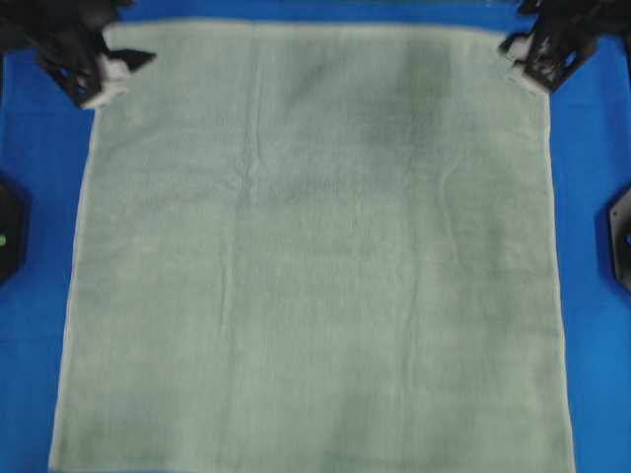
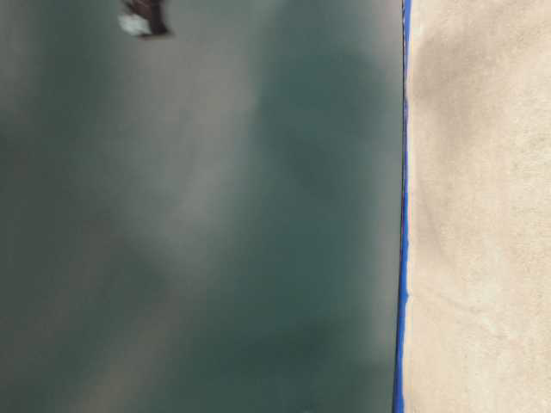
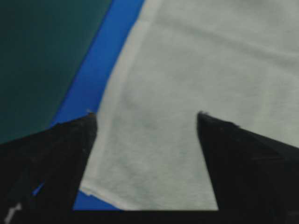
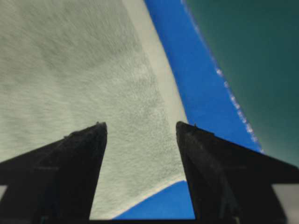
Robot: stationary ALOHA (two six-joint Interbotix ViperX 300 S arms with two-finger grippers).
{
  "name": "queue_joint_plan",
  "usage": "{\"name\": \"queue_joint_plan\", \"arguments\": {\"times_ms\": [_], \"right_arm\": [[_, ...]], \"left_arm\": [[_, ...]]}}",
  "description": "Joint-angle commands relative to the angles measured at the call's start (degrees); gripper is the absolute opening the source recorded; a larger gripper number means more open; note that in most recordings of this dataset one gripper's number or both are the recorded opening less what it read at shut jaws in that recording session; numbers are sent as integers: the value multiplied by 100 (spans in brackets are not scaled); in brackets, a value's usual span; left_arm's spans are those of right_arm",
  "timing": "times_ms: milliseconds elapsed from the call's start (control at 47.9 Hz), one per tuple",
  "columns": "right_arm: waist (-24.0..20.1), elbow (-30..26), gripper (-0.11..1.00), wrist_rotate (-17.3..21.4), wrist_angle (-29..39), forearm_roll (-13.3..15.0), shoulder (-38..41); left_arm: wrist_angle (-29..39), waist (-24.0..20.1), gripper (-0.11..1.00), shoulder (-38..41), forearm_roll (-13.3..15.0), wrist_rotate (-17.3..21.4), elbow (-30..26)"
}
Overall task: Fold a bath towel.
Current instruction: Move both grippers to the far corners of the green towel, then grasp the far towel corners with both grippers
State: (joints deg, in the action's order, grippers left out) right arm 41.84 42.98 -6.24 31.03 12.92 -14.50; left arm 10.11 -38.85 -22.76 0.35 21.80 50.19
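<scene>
1. On the blue cloth (image 1: pixel 30 128) covering the work surface, the bath towel (image 1: pixel 315 256) lies spread flat in a single layer, a pale sage-green sheet filling most of the overhead view. Its near edge runs out of frame at the bottom.
2. Surface of the towel: mostly smooth, with a few faint creases near the middle. The lighter hem shows along the far edge and both sides. No fold line visible anywhere.
3. Left gripper (image 1: pixel 123 67) sits at the towel's far left corner. The left wrist view shows its jaws spread wide, terry cloth and hem lying between them (image 3: pixel 147 154), nothing pinched.
4. Right gripper (image 1: pixel 521 61) mirrors it at the far right corner. The right wrist view shows its jaws likewise apart over the corner of the towel (image 4: pixel 140 158), holding nothing.
5. The table-level view is blurred and gives little: a dark greenish expanse, a thin blue strip, a beige surface at right. A small dark scrap at the top may be part of an arm; I cannot tell.
6. Progress, as judged: folding not yet started. The towel is laid out and both grippers are poised at the far corners, so every fold remains to be done.
7. Likely next need: close on both corners together and carry the far edge toward the near one.
</scene>
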Motion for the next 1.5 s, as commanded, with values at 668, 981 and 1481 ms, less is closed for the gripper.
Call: {"name": "queue_joint_plan", "arguments": {"times_ms": [668, 981, 1481], "right_arm": [[1002, 26, 54, -255, -1740, 0, 2101], [967, 26, 7, -202, -1459, -62, 1951], [817, 70, 7, 475, -721, -97, -536]], "left_arm": [[-615, -738, 69, 2918, -18, 325, -861], [-158, -721, 3, 2716, -18, 378, -835], [1468, -483, 3, 413, 9, 299, -1266]]}}
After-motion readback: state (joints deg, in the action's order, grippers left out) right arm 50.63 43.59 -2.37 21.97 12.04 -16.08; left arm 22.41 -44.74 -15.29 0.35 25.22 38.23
